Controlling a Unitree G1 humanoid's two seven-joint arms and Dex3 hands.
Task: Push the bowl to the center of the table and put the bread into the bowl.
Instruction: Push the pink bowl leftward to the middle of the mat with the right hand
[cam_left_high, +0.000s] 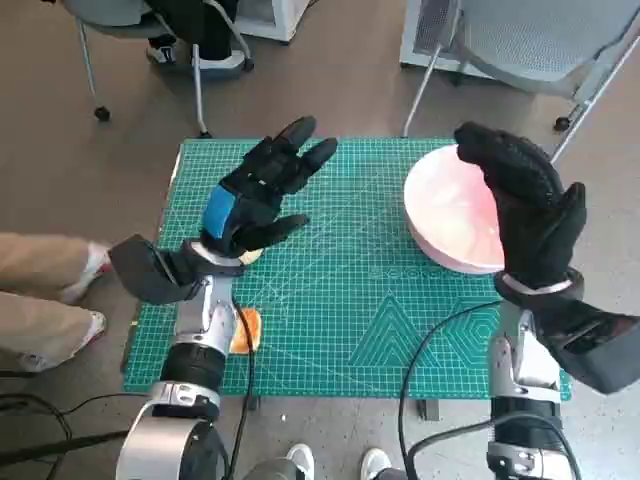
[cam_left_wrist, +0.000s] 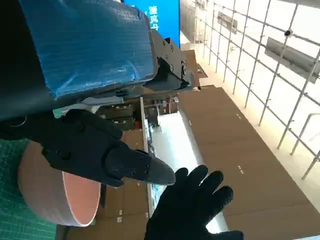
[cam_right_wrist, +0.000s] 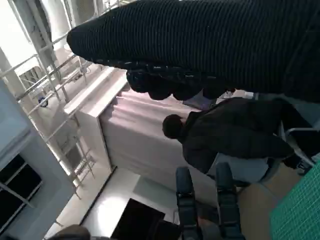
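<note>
Nearest the camera, the golden-brown bread roll (cam_left_high: 246, 330) lay on the green gridded cutting mat (cam_left_high: 340, 300), beside the left forearm; the blue-taped black left hand (cam_left_high: 258, 195) hovered beyond it, fingers spread, holding nothing; the black-gloved right hand (cam_left_high: 527, 205) stood open-fingered and unladen high up at the right edge of the pale pink round bowl (cam_left_high: 447, 215), pointing upward; that bowl sat at the mat's far right, nothing visible inside it.

We see a green cutting mat (cam_left_high: 340, 310) covering the table. At twelve o'clock stand a chair (cam_left_high: 150, 30) and a mesh chair (cam_left_high: 530, 40). At nine o'clock lie a person's legs (cam_left_high: 40, 290). A dark-clothed person (cam_right_wrist: 235, 140) sits in the right wrist view.
</note>
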